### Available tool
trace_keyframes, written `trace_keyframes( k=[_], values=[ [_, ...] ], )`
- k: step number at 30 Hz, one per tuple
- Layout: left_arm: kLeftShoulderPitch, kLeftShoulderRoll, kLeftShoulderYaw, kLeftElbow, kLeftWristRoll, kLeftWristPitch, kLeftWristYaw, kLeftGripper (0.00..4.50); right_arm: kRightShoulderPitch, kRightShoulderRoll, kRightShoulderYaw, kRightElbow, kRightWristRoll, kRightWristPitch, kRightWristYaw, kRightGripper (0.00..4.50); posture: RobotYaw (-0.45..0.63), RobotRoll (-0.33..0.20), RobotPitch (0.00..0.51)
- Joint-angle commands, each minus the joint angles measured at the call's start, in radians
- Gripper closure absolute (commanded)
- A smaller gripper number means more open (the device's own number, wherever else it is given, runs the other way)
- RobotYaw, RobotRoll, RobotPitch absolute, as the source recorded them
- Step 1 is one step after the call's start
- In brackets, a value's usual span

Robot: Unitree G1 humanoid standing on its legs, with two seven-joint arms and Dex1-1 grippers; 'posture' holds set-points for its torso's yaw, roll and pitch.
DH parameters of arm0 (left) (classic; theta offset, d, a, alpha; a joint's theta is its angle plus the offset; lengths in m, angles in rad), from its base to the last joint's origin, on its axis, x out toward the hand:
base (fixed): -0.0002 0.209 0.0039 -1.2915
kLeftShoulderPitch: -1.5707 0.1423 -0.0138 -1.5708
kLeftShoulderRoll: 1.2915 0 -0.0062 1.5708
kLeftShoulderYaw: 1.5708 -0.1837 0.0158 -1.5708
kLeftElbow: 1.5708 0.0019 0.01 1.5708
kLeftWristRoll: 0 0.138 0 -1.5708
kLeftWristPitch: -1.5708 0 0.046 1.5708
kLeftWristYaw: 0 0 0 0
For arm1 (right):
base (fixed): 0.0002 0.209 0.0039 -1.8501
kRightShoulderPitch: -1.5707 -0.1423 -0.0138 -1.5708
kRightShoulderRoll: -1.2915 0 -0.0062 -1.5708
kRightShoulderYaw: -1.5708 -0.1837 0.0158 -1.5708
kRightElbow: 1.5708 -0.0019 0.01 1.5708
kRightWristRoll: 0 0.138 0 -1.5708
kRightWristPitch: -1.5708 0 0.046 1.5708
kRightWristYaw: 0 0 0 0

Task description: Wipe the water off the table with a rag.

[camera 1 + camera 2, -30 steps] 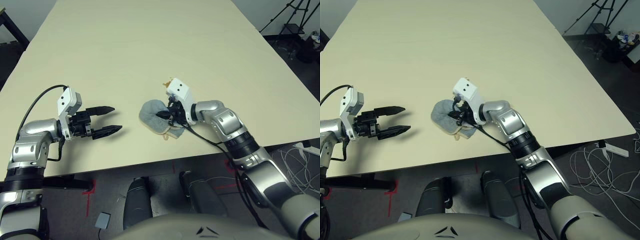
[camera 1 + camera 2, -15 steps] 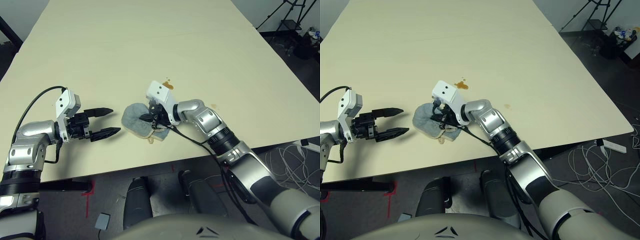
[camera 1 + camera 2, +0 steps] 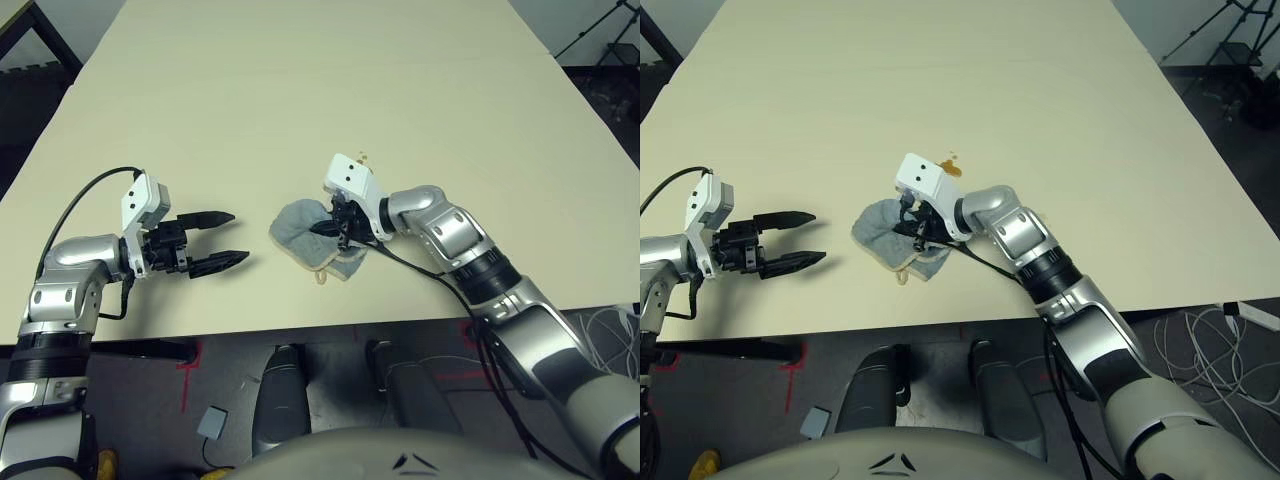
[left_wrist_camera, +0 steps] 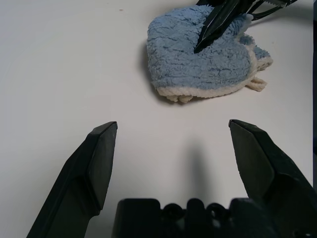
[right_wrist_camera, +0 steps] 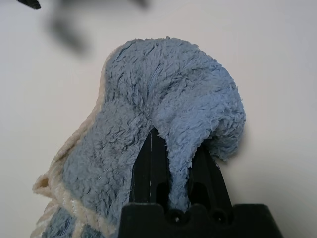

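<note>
Since half a second ago the right gripper (image 3: 335, 228) has drawn the rag (image 3: 305, 233) back rightward across the table (image 3: 300, 90), so that its white wrist block now covers most of the amber water (image 3: 952, 168) blotch that lay bare just beyond it; only a small brown edge of the stain peeks out at the far side of the block. The rag lies near the front edge of the table, about midway along it, flat on the pale beige top. It is a rumpled light blue terry cloth, its pile thick and nubbly, bunched into a rounded hump with a cream-white stitched border curling along the near side and a loose cream loop trailing from one corner. The right gripper's two black fingers are clamped on a fold of this cloth, the blue pile bulging up over them. The left gripper (image 3: 227, 238) hovers above the table to the left of the rag, well apart from it, fingers spread wide with nothing between them.
</note>
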Motion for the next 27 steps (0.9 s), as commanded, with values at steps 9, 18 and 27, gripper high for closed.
trace_keyframes(
  k=[9, 18, 27],
  values=[
    [-0.027, -0.003, -0.027, 0.055, 0.018, -0.029, -0.022, 0.00, 0.134, -0.355, -0.087, -0.076, 0.031, 0.072, 0.086, 4.41, -0.13, 0.000, 0.186],
    [-0.049, -0.007, -0.040, 0.072, 0.021, -0.038, -0.026, 0.00, 0.047, -0.367, -0.343, -0.019, 0.232, 0.206, 0.078, 4.41, -0.14, 0.000, 0.185],
    [-0.065, -0.015, -0.049, 0.085, 0.025, -0.042, -0.024, 0.00, -0.109, -0.298, -0.418, 0.236, 0.201, 0.050, -0.051, 4.41, -0.14, 0.000, 0.178]
  ],
)
